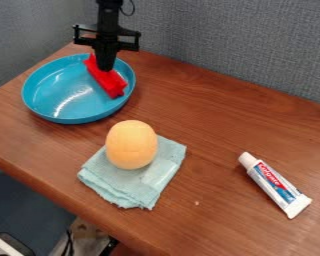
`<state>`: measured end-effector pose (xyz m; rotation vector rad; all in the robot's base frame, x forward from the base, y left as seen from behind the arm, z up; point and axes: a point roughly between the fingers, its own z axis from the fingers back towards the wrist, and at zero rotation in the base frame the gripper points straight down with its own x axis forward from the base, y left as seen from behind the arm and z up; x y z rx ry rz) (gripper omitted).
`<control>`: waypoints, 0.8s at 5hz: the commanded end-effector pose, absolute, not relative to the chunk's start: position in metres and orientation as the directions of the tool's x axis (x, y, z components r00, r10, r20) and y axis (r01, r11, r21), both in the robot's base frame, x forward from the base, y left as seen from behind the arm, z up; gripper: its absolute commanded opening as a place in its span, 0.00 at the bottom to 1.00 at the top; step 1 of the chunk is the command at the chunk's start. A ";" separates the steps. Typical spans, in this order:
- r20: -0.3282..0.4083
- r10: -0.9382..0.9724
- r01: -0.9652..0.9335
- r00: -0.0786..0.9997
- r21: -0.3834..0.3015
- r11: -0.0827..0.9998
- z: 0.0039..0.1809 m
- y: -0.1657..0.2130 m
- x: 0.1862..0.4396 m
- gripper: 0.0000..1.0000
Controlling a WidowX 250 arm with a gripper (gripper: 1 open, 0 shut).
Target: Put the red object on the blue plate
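The red object (111, 80), a small bright red block, lies inside the blue plate (56, 98), against its far right rim. My gripper (109, 60) points down just over the block's far end, with its black fingers pressed together and nothing between them. The view does not settle whether the fingertips touch the block.
An orange ball (132, 144) rests on a pale teal cloth (133, 174) in the middle of the brown table (230, 110). A white toothpaste tube (275, 184) lies at the right. A grey wall stands behind the plate.
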<state>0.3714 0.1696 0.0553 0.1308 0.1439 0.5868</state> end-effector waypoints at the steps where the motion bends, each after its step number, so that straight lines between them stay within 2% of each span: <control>1: -0.036 0.568 -0.558 0.822 0.150 0.816 0.079 0.177 0.379 0.00; 4: -0.029 0.583 -0.577 0.812 0.121 0.808 0.086 0.176 0.384 0.00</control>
